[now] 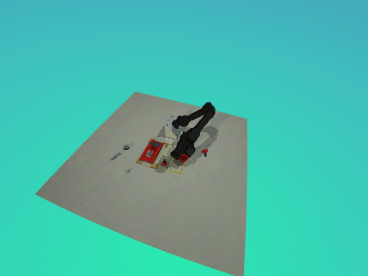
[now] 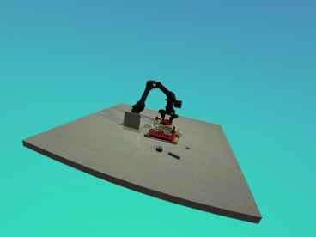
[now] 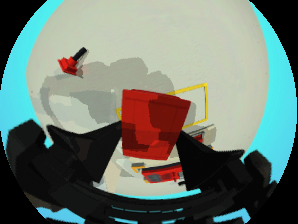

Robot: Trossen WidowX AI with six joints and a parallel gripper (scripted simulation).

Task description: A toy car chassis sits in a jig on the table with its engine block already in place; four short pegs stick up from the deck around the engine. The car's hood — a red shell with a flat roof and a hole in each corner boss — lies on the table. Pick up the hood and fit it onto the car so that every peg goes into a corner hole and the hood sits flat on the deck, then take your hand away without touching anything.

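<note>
The red hood [image 1: 184,158] [image 2: 166,123] [image 3: 156,120] is between the gripper's fingers, its flat roof facing the wrist camera. My gripper [image 1: 183,154] [image 3: 150,127] is shut on it, one finger against each side. The hood hangs above the table, beside the car. The red chassis [image 1: 152,150] [image 2: 162,136] [image 3: 167,172] sits in the yellowish jig [image 1: 138,162], with grey parts on its deck. In the wrist view the hood and the right finger hide part of the chassis area. The pegs and the hood's corner holes cannot be made out.
A yellow outline [image 1: 176,173] [image 3: 206,102] lies under the hood. A red-and-black piece [image 1: 205,151] [image 3: 67,65] lies beyond the arm. Another small red piece [image 1: 165,163] is near the jig. A pale upright panel [image 2: 131,120], black disc [image 1: 126,147] [image 2: 159,148] and dark rod [image 1: 115,156] [image 2: 173,155] stand or lie around.
</note>
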